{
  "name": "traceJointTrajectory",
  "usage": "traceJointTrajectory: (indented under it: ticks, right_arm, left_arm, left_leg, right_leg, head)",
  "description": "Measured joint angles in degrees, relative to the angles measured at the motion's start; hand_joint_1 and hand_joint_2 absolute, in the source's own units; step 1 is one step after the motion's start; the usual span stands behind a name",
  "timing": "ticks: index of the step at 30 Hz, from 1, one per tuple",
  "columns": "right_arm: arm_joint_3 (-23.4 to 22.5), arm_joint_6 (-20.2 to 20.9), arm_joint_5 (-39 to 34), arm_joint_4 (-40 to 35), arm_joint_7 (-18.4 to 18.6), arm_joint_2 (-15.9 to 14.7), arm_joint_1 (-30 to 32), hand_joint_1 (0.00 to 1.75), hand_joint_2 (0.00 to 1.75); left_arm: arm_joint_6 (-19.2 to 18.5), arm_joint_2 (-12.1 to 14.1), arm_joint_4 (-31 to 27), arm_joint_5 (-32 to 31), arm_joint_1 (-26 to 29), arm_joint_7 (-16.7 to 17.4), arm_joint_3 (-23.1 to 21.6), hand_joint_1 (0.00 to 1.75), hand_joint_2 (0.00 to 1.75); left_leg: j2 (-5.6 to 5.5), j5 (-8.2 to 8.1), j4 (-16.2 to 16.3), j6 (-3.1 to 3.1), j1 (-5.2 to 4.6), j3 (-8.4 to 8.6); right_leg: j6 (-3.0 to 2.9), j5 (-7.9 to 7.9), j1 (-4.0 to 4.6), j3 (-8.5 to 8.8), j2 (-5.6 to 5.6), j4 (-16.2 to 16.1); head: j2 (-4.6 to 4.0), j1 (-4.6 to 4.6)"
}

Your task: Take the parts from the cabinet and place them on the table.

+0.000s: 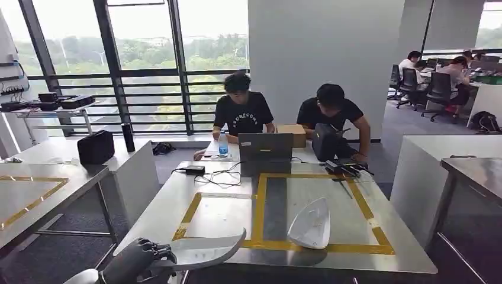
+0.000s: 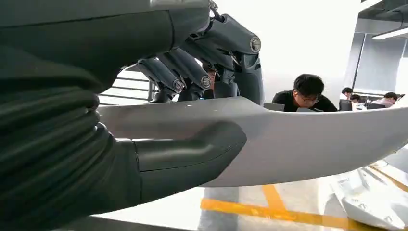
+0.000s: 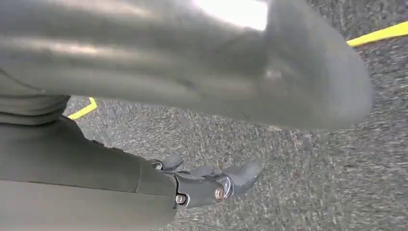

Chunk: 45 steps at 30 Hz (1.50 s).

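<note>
My left hand grips a long curved white part at the near left corner of the steel table; the part juts right over the table's front edge. Up close in the left wrist view, thumb and fingers of the left hand clamp the white part from both sides. Another white shell-shaped part lies on the table inside the yellow tape rectangle; it also appears as the white part on the table. My right hand hangs over grey carpet, fingers loosely extended, holding nothing.
Two people sit at the table's far end behind a laptop, a water bottle, a cardboard box and cables. A second taped table stands at left, another steel-topped table at right.
</note>
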Motion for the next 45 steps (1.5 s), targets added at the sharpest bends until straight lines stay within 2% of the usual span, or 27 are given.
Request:
traceJointTrajectory:
  ticks: [1, 2, 4, 6, 8, 10, 11, 12, 14, 15, 16, 17, 18, 19, 21, 23, 25, 26, 29, 30, 32, 34, 35, 40, 41, 43, 45]
  right_arm:
    - [0.0, 0.0, 0.0, 0.0, 0.0, 0.0, 0.0, 0.00, 0.00]
    - [0.0, 0.0, 0.0, 0.0, 0.0, 0.0, 0.0, 0.00, 0.00]
    - [-0.1, 0.0, 0.0, 0.1, 0.0, 0.2, 0.1, 0.00, 0.00]
    - [-0.1, 0.0, 0.3, 0.1, 0.0, 0.2, 0.1, 0.00, 0.00]
    - [-0.1, 0.0, 0.5, 0.1, -0.1, 0.3, -0.1, 0.00, 0.00]
    - [-0.1, 0.0, 0.8, 0.0, -0.3, 0.2, -0.4, 0.00, 0.00]
    - [-0.1, 0.1, 0.9, 0.0, -0.3, 0.3, -0.5, 0.00, 0.00]
    - [-0.1, 0.1, 0.9, 0.0, -0.2, 0.3, -0.5, 0.00, 0.00]
    - [-0.1, 0.1, 1.0, 0.1, -0.2, 0.3, -0.3, 0.00, 0.00]
    - [-0.1, 0.1, 1.0, 0.1, -0.2, 0.3, -0.2, 0.00, 0.00]
    - [-0.1, 0.2, 1.0, 0.1, -0.2, 0.3, -0.1, 0.00, 0.00]
    - [-0.1, 0.1, 1.0, 0.1, -0.2, 0.3, -0.1, 0.00, 0.00]
    - [-0.1, 0.2, 1.0, 0.1, -0.2, 0.3, 0.0, 0.00, 0.00]
    - [-0.1, 0.2, 1.0, 0.1, -0.1, 0.3, 0.3, 0.00, 0.00]
    - [-0.1, 0.2, 0.9, 0.2, 0.0, 0.4, 0.3, 0.00, 0.00]
    - [-0.1, 0.2, 0.9, 0.2, -0.1, 0.4, 0.0, 0.00, 0.00]
    - [-0.1, 0.1, 0.9, 0.2, -0.1, 0.4, -0.3, 0.00, 0.00]
    - [-0.1, 0.1, 0.9, 0.2, -0.1, 0.4, -0.3, 0.00, 0.00]
    - [-0.2, 0.0, 0.9, 0.2, -0.1, 0.5, -0.3, 0.00, 0.00]
    - [-0.2, 0.0, 0.9, 0.2, -0.1, 0.5, -0.2, 0.00, 0.00]
    - [-0.3, -0.1, 0.9, 0.2, -0.3, 0.6, -0.2, 0.00, 0.00]
    - [-0.3, -0.1, 0.9, 0.2, -0.4, 0.7, -0.1, 0.00, 0.00]
    - [-0.4, -0.1, 0.9, 0.3, -0.4, 0.9, -0.1, 0.00, 0.00]
    - [-0.4, -0.3, 0.9, 0.3, -0.5, 1.0, -0.3, 0.00, 0.00]
    - [-0.4, -0.3, 1.0, 0.3, -0.4, 1.0, -0.5, 0.00, 0.00]
    - [-0.5, -0.4, 1.0, 0.3, -0.1, 1.0, -0.6, 0.00, 0.00]
    - [-0.6, -0.4, 1.0, 0.3, -0.1, 1.1, -0.5, 0.00, 0.00]
  left_arm:
    - [0.0, 0.0, 0.1, 0.0, 0.0, 0.0, 0.0, 1.75, 1.75]
    - [0.0, 0.0, 0.2, 0.0, 0.0, 0.0, 0.0, 1.75, 1.75]
    - [0.0, 0.1, 0.8, 0.0, 0.4, 0.0, 0.0, 1.75, 1.75]
    - [0.0, 0.2, 0.9, 0.0, 0.7, 0.1, -0.2, 1.75, 1.75]
    - [0.1, 0.4, 0.6, 0.0, 0.4, -0.1, -0.1, 1.75, 1.75]
    - [0.1, 0.6, 0.3, 0.1, 0.2, -0.1, -0.1, 1.75, 1.75]
    - [0.1, 0.7, 0.3, 0.1, 0.2, -0.1, -0.1, 1.75, 1.75]
    - [0.1, 0.7, 0.3, 0.1, 0.2, -0.1, -0.1, 1.75, 1.75]
    - [0.1, 0.7, 0.5, 0.2, 0.3, -0.2, -0.1, 1.75, 1.75]
    - [0.1, 0.7, 0.6, 0.3, 0.3, -0.2, -0.1, 1.75, 1.75]
    - [0.0, 0.7, 0.7, 0.3, 0.3, -0.2, -0.1, 1.75, 1.75]
    - [0.0, 0.7, 0.9, 0.4, 0.3, -0.2, -0.1, 1.75, 1.75]
    - [0.0, 0.7, 0.9, 0.5, 0.3, -0.2, -0.1, 1.75, 1.75]
    - [0.0, 0.7, 1.3, 0.6, 0.2, -0.2, -0.1, 1.75, 1.75]
    - [-0.2, 0.7, 1.4, 0.7, 0.2, -0.1, -0.2, 1.75, 1.75]
    - [-0.2, 0.9, 1.3, 0.9, -0.2, -0.2, 0.0, 1.75, 1.75]
    - [-0.2, 0.9, 1.4, 1.0, -0.5, -0.2, 0.1, 1.75, 1.75]
    - [-0.2, 0.9, 1.6, 1.0, -0.6, -0.3, 0.1, 1.75, 1.75]
    - [-0.2, 0.9, 2.9, 0.8, -0.7, -0.3, 0.0, 1.75, 1.75]
    - [-0.1, 0.9, 3.3, 0.6, -0.8, -0.3, 0.0, 1.75, 1.75]
    - [0.0, 0.9, 4.3, 0.2, -1.4, -0.2, 0.0, 1.75, 1.75]
    - [0.4, 0.9, 6.1, -0.1, -2.3, -0.1, -0.1, 1.75, 1.75]
    - [0.8, 0.9, 7.3, -0.2, -2.6, 0.0, -0.1, 1.75, 1.75]
    - [3.5, 0.6, 11.6, -0.6, -5.0, -0.2, -0.5, 1.75, 1.75]
    - [4.2, 0.5, 12.9, -0.6, -5.7, -0.3, -0.5, 1.75, 1.75]
    - [6.1, -0.2, 16.7, -0.7, -7.0, -0.3, -0.5, 1.75, 1.75]
    - [8.1, -0.7, 20.3, -1.3, -7.6, 0.4, -0.7, 1.75, 1.75]
  left_leg:
    - [0.05, 0.70, -2.4, 0.00, 0.05, -0.38]
    - [0.11, 3.74, -6.0, 0.15, 0.06, -0.37]
    - [0.46, 18.78, -14.5, 0.72, 0.00, -1.42]
    - [0.40, 18.32, -13.4, 1.56, -0.33, -0.18]
    - [0.31, 17.67, -14.2, 2.47, -0.02, 1.35]
    - [0.24, 16.74, -15.0, 3.20, 0.17, 3.23]
    - [0.29, 16.12, -15.3, 3.41, 0.17, 4.04]
    - [0.23, 15.44, -15.4, 3.44, 0.17, 4.77]
    - [0.00, 13.76, -15.6, 3.43, 0.18, 6.72]
    - [-0.09, 12.83, -15.6, 3.32, 0.18, 7.81]
    - [-0.14, 11.82, -15.6, 3.19, 0.17, 9.14]
    - [-0.13, 10.76, -15.6, 3.12, 0.17, 10.58]
    - [-0.11, 9.73, -15.6, 2.96, 0.17, 11.76]
    - [-0.19, 8.67, -15.4, 2.73, -0.02, 11.92]
    - [-0.55, 6.86, -15.8, 1.85, -0.22, 13.07]
    - [-0.59, 7.66, -15.5, 1.11, -0.15, 14.38]
    - [-0.25, 8.91, -10.6, 0.68, 0.00, 11.85]
    - [-0.19, 8.44, -6.3, 0.56, 0.02, 8.92]
    - [-0.11, 2.80, 0.9, 0.02, 0.08, 1.93]
    - [-0.10, 2.58, 0.4, 0.07, 0.08, 0.80]
    - [-0.08, 6.76, -5.2, 0.60, 0.02, 0.94]
    - [0.02, 16.94, -13.6, 1.56, -0.26, 1.47]
    - [-0.21, 18.25, -15.2, 1.62, -0.67, 0.77]
    - [-0.04, 17.80, -16.0, 2.82, -0.03, 2.48]
    - [0.15, 17.55, -16.1, 3.18, 0.05, 2.83]
    - [0.20, 16.95, -16.0, 3.37, 0.14, 3.21]
    - [0.19, 16.37, -15.9, 3.24, 0.23, 3.72]
  right_leg:
    - [0.09, -0.97, -0.08, 1.13, 0.14, 0.0]
    - [0.32, -1.97, -0.15, 2.47, 0.26, 0.0]
    - [0.90, -4.07, -0.02, 4.55, 0.33, 0.5]
    - [1.86, -6.00, 0.09, 5.28, 0.65, -0.5]
    - [2.50, -4.41, 0.40, 6.03, 0.52, 1.2]
    - [2.82, -2.22, 0.16, 2.25, 0.05, 7.8]
    - [3.01, -2.51, 0.11, -0.76, -0.10, 11.6]
    - [3.20, -4.10, 0.12, -3.55, -0.12, 14.3]
    - [3.54, -9.73, 0.09, -7.73, -0.15, 15.7]
    - [3.61, -11.21, 0.03, -8.90, -0.18, 14.7]
    - [3.55, -10.95, 0.03, -9.41, -0.23, 12.3]
    - [3.47, -8.17, 0.05, -9.36, -0.23, 8.7]
    - [3.19, -2.56, 0.06, -9.24, -0.25, 4.9]
    - [2.93, 6.25, 0.11, -9.75, -0.43, 0.9]
    - [2.15, 6.29, 0.61, -8.89, -0.42, 1.3]
    - [1.14, 5.59, 0.45, -8.03, -0.50, 0.8]
    - [0.09, 4.86, 0.15, -6.02, -0.32, 0.1]
    - [-0.23, 4.17, 0.15, -5.18, -0.30, -0.1]
    - [-0.25, 2.04, 0.17, -2.84, -0.11, -0.2]
    - [-0.23, 1.28, 0.17, -1.78, 0.01, -0.2]
    - [-0.22, -0.31, 0.17, 0.38, 0.24, -0.2]
    - [0.07, -1.66, 0.17, 1.52, 0.33, -0.4]
    - [0.49, -2.20, 0.37, 2.43, 0.60, 0.3]
    - [2.09, -4.43, 0.56, 2.25, 0.20, 0.8]
    - [2.35, -5.76, 0.45, 0.51, 0.06, 4.0]
    - [2.88, -8.95, 0.10, -5.70, -0.02, 13.9]
    - [3.23, -8.04, -0.20, -9.54, -0.12, 17.8]
  head:
    - [0.00, 0.02]
    - [0.00, -0.02]
    - [0.00, -0.05]
    - [0.00, -0.04]
    - [-0.02, -0.02]
    - [0.00, 0.06]
    - [0.00, 0.09]
    - [0.02, 0.11]
    - [0.02, 0.20]
    - [0.02, 0.19]
    - [0.02, 0.28]
    - [0.00, 0.26]
    - [0.00, 0.28]
    - [-0.02, 0.33]
    - [0.00, 0.28]
    - [0.00, 0.24]
    - [0.00, 0.15]
    - [0.00, 0.06]
    - [0.00, 0.00]
    - [0.00, 0.00]
    - [0.00, -0.02]
    - [0.00, -0.05]
    - [0.00, 0.06]
    - [0.02, 0.00]
    - [0.00, 0.02]
    - [0.00, 0.11]
    - [0.00, 0.19]
